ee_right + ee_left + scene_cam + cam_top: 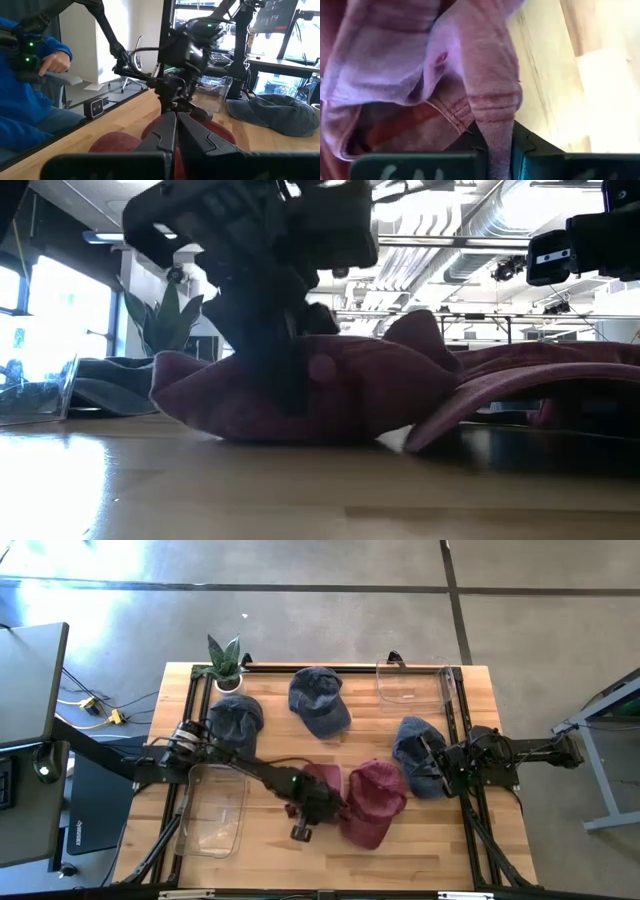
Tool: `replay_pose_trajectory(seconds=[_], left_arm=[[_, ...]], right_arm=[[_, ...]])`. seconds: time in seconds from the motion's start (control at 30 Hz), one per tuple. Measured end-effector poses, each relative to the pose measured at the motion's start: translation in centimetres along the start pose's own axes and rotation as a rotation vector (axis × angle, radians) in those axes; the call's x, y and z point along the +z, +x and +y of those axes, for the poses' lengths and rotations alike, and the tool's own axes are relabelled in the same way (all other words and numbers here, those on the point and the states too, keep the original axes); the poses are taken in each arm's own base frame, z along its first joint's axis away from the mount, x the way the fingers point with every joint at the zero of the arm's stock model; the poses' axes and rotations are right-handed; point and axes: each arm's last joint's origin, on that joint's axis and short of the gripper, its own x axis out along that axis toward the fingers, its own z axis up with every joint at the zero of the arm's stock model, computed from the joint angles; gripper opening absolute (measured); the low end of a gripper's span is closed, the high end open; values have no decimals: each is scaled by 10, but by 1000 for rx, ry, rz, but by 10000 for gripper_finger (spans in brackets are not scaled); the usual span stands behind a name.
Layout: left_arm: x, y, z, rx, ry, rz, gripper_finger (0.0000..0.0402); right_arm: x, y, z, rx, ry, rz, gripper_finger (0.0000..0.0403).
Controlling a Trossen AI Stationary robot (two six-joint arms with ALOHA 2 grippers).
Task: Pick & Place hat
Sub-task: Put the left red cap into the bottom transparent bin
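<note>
Two maroon hats lie side by side at the table's near middle: one (322,780) under my left gripper (305,818), the other (377,802) to its right. The low view shows the left hat (330,395) with its underside on the wood and my left gripper (285,370) holding it. That gripper is shut on the hat's cloth. My right gripper (176,122) is shut and holds nothing; it waits at the right (440,765) beside a blue hat (412,750). Two more blue hats (235,718) (320,700) lie farther back. My left gripper pinches a raised fold of the maroon hat's cloth (492,127) between its two fingers. The fingers (290,380) come from above, pointing down. The hat still rests on the table, its body bunched around the fold.
A clear bin (215,810) sits at the near left and another (415,680) at the far right. A potted plant (225,662) stands at the far left. A person in blue (25,100) sits beside the table. Black frame rails (190,710) run along both sides.
</note>
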Motion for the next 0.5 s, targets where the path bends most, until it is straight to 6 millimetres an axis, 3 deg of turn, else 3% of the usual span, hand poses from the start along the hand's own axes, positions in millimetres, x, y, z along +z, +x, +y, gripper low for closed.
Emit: replay_pose_trajectory(seconds=[0.13, 0.3, 0.5], left_arm=[[0, -4, 20, -75, -55, 7, 52], [-5, -11, 39, -283, -103, 39, 110], [-12, -13, 48, -262, -193, 99, 153]], right_arm=[[0, 0, 0, 0, 0, 0, 12], [0, 0, 0, 0, 0, 0, 12], [0, 0, 0, 0, 0, 0, 12]])
